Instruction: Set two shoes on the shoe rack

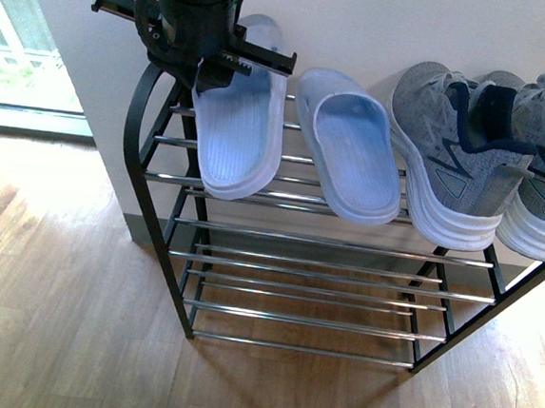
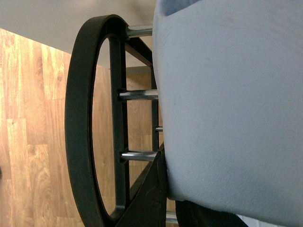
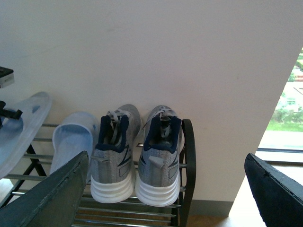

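While slipper [image 2: 227, 109] fills view | left pincer [image 1: 229, 62] hidden

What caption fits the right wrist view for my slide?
Pair of grey knit sneakers sits heels-out on the black chrome-barred shoe rack, beside a pale blue slide slipper.

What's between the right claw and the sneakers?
Nothing visible. In the right wrist view the right claw is open, its fingers framing a clear line to both sneakers, which already sit side by side on the rack's top tier. The slipper lies off to the side.
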Available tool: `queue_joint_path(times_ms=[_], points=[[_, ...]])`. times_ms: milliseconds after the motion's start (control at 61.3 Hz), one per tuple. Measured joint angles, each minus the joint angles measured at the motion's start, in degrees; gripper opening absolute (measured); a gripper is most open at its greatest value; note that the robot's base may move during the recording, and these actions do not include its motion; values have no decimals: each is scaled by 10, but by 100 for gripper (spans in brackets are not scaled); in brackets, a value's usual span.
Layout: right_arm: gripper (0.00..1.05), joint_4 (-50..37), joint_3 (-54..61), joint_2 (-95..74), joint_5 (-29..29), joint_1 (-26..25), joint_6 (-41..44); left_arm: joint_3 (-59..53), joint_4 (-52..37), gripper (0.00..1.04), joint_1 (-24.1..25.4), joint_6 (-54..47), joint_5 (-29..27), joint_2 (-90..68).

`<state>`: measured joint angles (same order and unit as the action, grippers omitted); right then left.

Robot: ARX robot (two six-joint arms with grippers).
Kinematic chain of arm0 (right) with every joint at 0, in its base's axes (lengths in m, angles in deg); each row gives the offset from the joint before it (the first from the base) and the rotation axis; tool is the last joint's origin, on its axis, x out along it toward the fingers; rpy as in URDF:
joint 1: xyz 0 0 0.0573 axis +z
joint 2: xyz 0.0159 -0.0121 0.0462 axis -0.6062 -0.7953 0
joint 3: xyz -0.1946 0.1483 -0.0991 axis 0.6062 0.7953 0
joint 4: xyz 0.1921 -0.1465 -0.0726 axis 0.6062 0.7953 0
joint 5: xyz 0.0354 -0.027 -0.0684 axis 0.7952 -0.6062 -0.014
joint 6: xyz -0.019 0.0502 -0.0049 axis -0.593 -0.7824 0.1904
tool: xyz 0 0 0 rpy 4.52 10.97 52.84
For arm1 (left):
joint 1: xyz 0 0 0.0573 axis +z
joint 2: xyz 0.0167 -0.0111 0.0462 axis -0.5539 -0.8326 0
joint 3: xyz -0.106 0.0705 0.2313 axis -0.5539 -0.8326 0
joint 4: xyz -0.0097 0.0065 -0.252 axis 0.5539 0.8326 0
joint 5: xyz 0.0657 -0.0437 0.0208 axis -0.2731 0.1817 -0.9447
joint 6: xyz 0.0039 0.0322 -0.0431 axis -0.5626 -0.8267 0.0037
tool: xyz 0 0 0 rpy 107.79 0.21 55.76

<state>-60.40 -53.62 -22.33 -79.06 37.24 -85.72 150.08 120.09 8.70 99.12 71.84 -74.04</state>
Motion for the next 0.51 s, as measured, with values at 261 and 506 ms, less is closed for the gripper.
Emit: queue_joint_path(times_ms=[261, 506], points=[[96, 0, 0, 0, 0, 0, 0, 19, -15, 2, 1, -24, -11, -43], [96, 0, 0, 0, 0, 0, 0, 34, -26, 42, 1, -29, 24, -46]])
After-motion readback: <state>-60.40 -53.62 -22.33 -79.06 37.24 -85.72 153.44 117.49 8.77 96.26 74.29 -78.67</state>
